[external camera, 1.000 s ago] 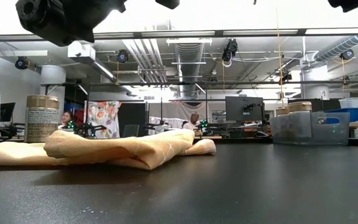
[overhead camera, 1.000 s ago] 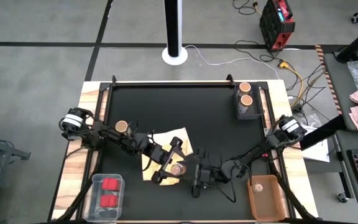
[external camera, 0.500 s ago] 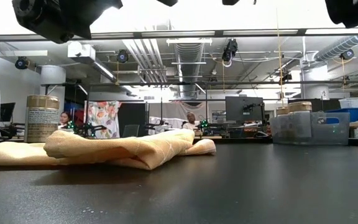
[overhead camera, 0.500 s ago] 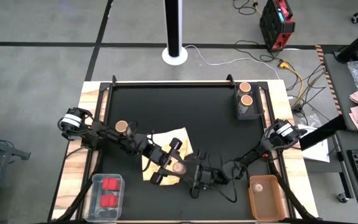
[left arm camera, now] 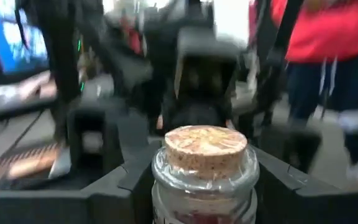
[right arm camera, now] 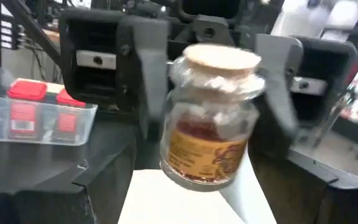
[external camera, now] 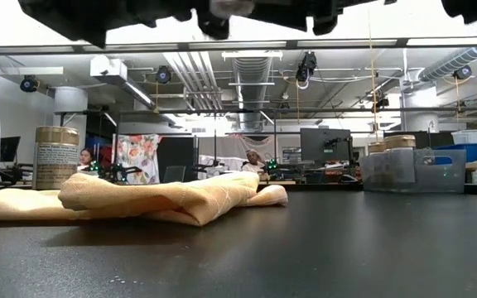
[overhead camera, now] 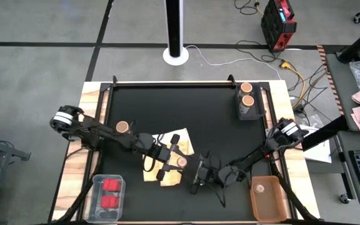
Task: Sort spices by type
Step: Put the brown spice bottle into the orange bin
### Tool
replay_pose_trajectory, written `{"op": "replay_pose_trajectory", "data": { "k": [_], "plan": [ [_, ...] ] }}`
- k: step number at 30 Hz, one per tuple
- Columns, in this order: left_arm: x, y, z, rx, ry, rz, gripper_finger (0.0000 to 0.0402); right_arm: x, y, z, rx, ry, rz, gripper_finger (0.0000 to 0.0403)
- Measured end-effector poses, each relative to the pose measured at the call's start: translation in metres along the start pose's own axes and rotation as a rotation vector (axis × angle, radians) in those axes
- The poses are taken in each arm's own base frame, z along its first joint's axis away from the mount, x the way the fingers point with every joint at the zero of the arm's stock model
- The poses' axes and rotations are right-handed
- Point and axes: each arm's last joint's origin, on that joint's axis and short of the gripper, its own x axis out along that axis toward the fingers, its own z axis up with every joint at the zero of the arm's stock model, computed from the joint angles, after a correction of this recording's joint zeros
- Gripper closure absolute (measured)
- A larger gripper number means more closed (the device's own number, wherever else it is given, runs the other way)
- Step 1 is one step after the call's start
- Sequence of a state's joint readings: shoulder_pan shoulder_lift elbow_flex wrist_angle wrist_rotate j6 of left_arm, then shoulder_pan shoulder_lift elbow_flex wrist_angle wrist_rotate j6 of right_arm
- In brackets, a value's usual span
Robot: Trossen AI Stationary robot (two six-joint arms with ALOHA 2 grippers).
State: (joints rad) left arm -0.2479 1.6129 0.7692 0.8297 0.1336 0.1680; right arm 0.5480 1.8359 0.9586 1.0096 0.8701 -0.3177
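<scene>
Over the yellow cloth [overhead camera: 167, 156], lower centre of frame: my left claw [overhead camera: 172, 164] grips the cork-topped jar [overhead camera: 180, 162] off the worktop; right claw [overhead camera: 199, 177] still grips it too, so handover looks incomplete.

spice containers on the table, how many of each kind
cork-topped jars: 1, in the left tool
brown-lidded canisters: 3, one standing alone, two in the clear bin
red containers: 2, in the clear tray
small pale round one: 1, in the brown tray
total: 7
</scene>
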Motion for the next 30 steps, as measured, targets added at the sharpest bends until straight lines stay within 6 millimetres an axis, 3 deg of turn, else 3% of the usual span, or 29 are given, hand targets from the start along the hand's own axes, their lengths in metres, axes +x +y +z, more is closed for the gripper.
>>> {"op": "replay_pose_trajectory", "data": {
  "k": [9,17,22,30],
  "plan": [
    [-0.029,0.000,0.012,0.068,0.277,0.013,0.0228,-0.003,-0.008,0.010,-0.002,0.202,0.012,0.0093],
    [-0.054,-0.003,0.006,-0.082,0.537,0.018,0.0229,0.000,-0.012,0.047,-0.175,0.383,0.129,0.0103],
    [-0.051,-0.005,-0.006,-0.128,0.588,-0.014,0.0229,0.016,-0.018,0.075,-0.249,0.395,0.302,0.0094],
    [-0.039,-0.010,-0.007,-0.251,0.540,-0.190,0.0230,0.023,-0.018,0.085,-0.392,0.365,0.397,0.0095]
  ]
}}
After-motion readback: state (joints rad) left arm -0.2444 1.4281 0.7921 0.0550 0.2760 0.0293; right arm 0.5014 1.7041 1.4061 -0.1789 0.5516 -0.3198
